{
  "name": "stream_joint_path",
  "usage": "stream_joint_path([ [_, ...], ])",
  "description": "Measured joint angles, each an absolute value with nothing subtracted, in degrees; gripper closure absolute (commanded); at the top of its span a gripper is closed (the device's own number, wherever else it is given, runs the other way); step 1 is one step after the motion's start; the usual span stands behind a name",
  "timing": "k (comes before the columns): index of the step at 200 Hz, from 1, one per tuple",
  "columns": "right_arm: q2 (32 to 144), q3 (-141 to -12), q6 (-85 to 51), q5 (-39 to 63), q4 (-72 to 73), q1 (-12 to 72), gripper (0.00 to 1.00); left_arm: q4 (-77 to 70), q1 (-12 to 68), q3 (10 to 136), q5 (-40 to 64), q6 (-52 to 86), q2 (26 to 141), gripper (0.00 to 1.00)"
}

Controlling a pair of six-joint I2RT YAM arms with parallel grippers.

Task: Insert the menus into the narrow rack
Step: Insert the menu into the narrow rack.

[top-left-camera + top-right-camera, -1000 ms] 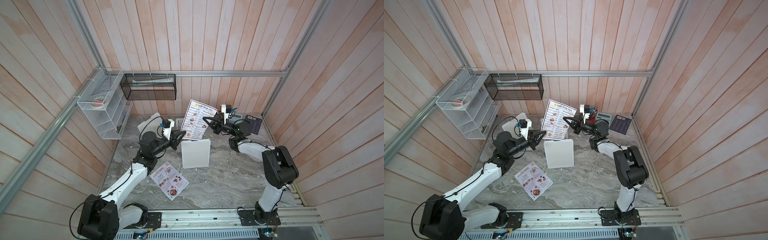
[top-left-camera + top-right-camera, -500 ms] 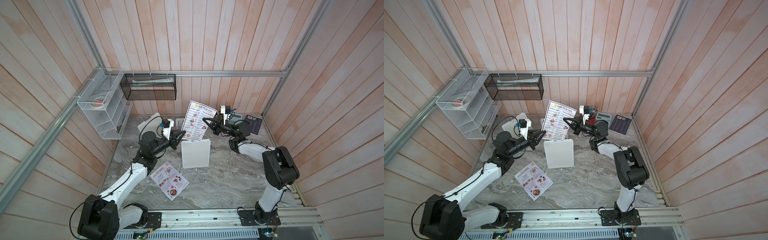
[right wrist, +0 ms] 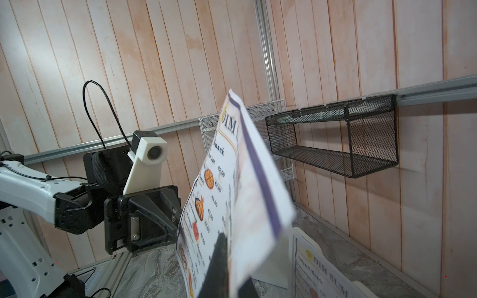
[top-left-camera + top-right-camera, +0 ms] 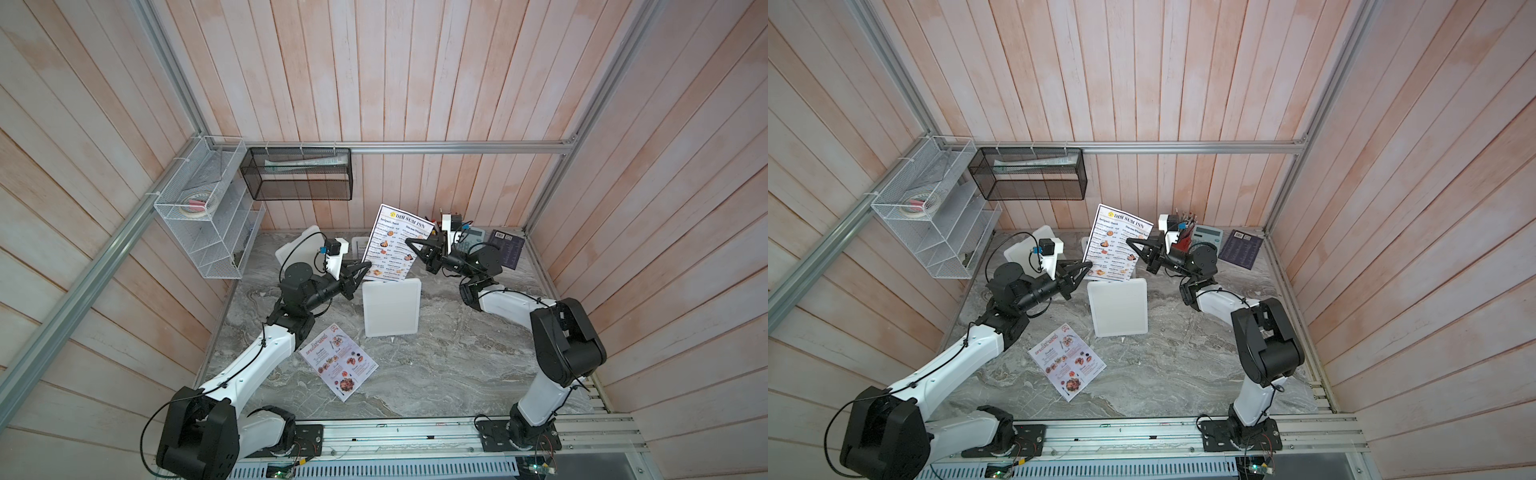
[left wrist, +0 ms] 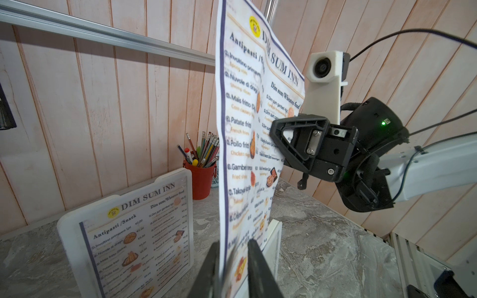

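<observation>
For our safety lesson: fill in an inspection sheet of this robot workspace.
Surface: marble table, no spills seen.
Job's things: held menu upright at a white stand; second menu in a white holder; Special Menu flat on the table.
Clutter: pencil cup, calculator, dark booklet.
Grippers: right gripper shut on the held menu; left gripper open astride its other edge.
Cables: camera cable loops behind the left gripper.
Surroundings: wood walls; black mesh rack, white wire shelf.

Purple-bordered white menu (image 4: 392, 249) against a pink-washed plank wall (image 4: 415, 83).
Grey-veined marble tabletop (image 4: 436, 365); red pencil cup (image 5: 200, 180); black mesh basket (image 4: 299, 174).
</observation>
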State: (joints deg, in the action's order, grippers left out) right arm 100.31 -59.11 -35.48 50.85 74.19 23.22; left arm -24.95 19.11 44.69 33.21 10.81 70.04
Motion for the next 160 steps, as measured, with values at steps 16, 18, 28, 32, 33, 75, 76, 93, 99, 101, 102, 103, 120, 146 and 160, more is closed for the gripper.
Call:
stream_joint_path([
  [16, 100.27, -58.59, -35.27, 50.78, 73.84, 23.22, 1.00, -24.95, 19.11, 44.69, 33.21, 10.83, 70.19, 0.78],
  [18, 100.27, -58.50, -35.18, 50.78, 73.78, 23.22, 1.00, -24.95, 19.11, 44.69, 33.21, 10.83, 70.19, 0.79],
  [28, 100.27, -58.28, -35.03, 50.74, 73.65, 23.22, 1.00, -24.95, 19.11, 44.69, 33.21, 10.92, 70.35, 0.78],
  [32, 100.27, -58.22, -34.87, 50.72, 73.60, 23.22, 1.00, -24.97, 19.11, 44.69, 33.21, 10.98, 70.41, 0.78],
  [33, 100.27, -58.17, -34.89, 50.72, 73.58, 23.22, 1.00, -24.95, 19.11, 44.71, 33.21, 10.98, 70.41, 0.78],
  [75, 99.77, -57.58, -33.80, 50.65, 72.34, 23.22, 1.00, -24.97, 19.07, 44.69, 33.23, 11.03, 70.87, 0.78],
  [76, 99.74, -57.54, -33.80, 50.68, 72.31, 23.22, 1.00, -24.97, 19.07, 44.69, 33.21, 11.03, 70.87, 0.78],
  [93, 98.98, -56.99, -32.80, 50.68, 71.26, 23.22, 1.00, -25.08, 19.05, 44.69, 33.21, 11.03, 70.94, 0.78],
  [99, 98.65, -56.82, -32.49, 50.68, 70.76, 23.22, 1.00, -25.10, 19.03, 44.69, 33.21, 11.05, 70.98, 0.78],
  [101, 98.52, -56.77, -32.29, 50.68, 70.57, 23.22, 1.00, -25.10, 19.00, 44.69, 33.23, 11.05, 71.00, 0.78],
  [102, 98.48, -56.75, -32.23, 50.68, 70.50, 23.22, 1.00, -25.12, 19.00, 44.69, 33.23, 11.07, 71.00, 0.78],
  [103, 98.39, -56.73, -32.12, 50.68, 70.35, 23.22, 1.00, -25.12, 19.00, 44.69, 33.23, 11.05, 71.00, 0.79],
  [120, 97.47, -56.45, -31.00, 50.70, 68.84, 23.22, 1.00, -25.32, 19.00, 44.69, 33.23, 11.22, 71.16, 0.78],
  [146, 96.16, -56.10, -29.04, 50.70, 66.37, 23.22, 1.00, -25.32, 19.00, 44.69, 33.23, 11.27, 71.29, 0.78],
  [160, 95.70, -56.05, -27.94, 50.70, 65.06, 23.22, 1.00, -25.32, 19.00, 44.69, 33.23, 11.42, 71.40, 0.78],
])
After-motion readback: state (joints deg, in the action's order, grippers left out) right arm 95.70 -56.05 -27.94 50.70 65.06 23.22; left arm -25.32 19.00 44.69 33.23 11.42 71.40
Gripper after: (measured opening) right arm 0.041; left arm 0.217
